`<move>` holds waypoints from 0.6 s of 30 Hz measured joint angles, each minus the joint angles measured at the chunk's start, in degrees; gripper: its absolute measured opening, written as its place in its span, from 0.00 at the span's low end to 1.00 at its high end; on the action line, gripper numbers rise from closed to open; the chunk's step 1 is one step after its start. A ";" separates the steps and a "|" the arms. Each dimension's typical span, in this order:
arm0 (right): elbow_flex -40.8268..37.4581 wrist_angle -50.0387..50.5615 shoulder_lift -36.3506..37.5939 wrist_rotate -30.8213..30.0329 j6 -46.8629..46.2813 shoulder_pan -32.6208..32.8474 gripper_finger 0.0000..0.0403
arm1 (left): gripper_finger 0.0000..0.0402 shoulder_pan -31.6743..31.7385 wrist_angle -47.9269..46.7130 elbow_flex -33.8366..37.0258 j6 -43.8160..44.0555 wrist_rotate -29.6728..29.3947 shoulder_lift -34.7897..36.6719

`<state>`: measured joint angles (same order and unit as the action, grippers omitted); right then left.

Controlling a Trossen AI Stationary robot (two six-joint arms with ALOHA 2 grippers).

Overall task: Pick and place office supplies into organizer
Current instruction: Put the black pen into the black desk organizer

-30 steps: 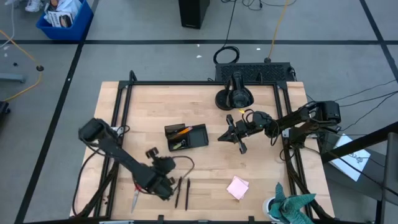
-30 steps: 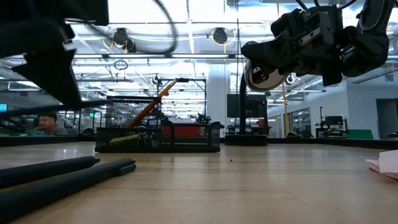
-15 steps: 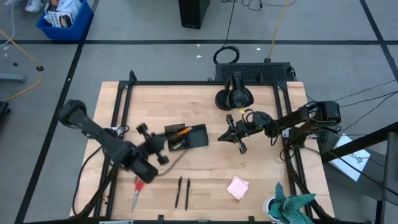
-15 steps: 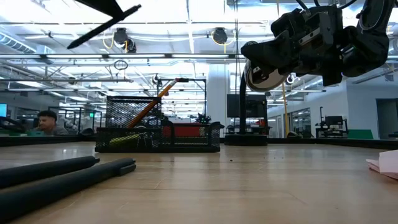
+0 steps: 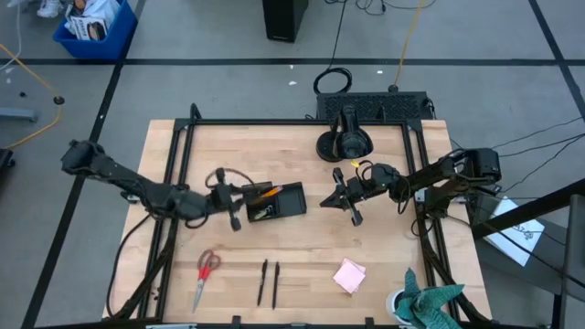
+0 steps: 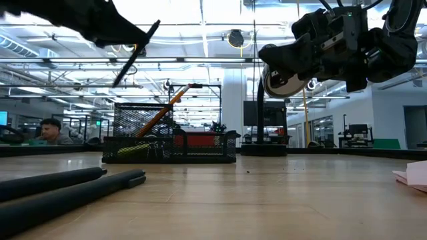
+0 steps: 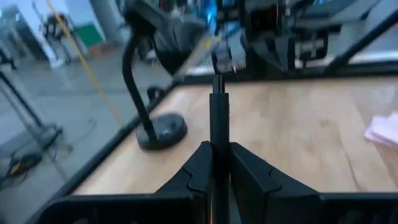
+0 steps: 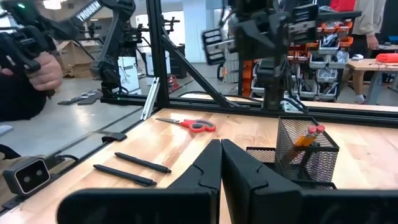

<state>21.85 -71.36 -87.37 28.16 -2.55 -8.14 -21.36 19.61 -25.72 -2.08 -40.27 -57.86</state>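
Note:
The black mesh organizer (image 5: 274, 201) stands mid-table with orange pencils (image 5: 267, 193) leaning in it. My left gripper (image 5: 232, 203) hovers just left of it, shut on a black pen (image 6: 137, 53). Two more black pens (image 5: 268, 281) lie flat near the front edge, beside the red-handled scissors (image 5: 206, 270). A pink sticky-note pad (image 5: 349, 274) lies at the front right. My right gripper (image 5: 331, 199) hangs shut and empty to the right of the organizer. My left gripper pinches the pen's shaft (image 7: 217, 134) between its two fingers (image 7: 252, 171). The fingers come nearly level from the table's left side. One end of the pen (image 7: 217, 84) stands out past the fingertips. The pen is lifted clear of the table and slants in the low view.
A round black desk-lamp base (image 5: 343, 143) sits at the far middle. A teal cloth (image 5: 425, 306) lies at the front right corner. Black frame rails (image 5: 178, 155) run along the table's left and right sides. A person (image 6: 48, 131) shows in the room behind.
My left gripper has risen from the pens near the front edge and gone toward the far edge and the organizer, tipping from pointing down to nearly level. It carries one black pen, now lifted clear. The scissors it stood over now show fully.

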 joint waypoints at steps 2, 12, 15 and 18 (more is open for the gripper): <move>0.00 -0.46 0.00 0.01 -0.28 0.00 0.01 | 0.12 3.63 6.20 2.94 -3.58 4.65 1.59; 0.00 -0.86 0.00 -4.37 0.45 -0.02 0.01 | 0.12 22.82 20.51 12.31 -2.44 30.38 -1.24; 0.00 -1.89 0.00 -4.37 0.45 -0.02 0.01 | 0.12 25.44 20.98 12.66 -2.24 34.29 -3.42; 0.01 -3.06 0.00 -4.37 0.45 -0.02 0.01 | 0.12 27.16 20.86 12.51 -2.28 35.37 -6.21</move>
<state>21.86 -74.42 -87.37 23.79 -2.11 -8.16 5.81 40.47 -13.21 -4.36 -4.90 -64.08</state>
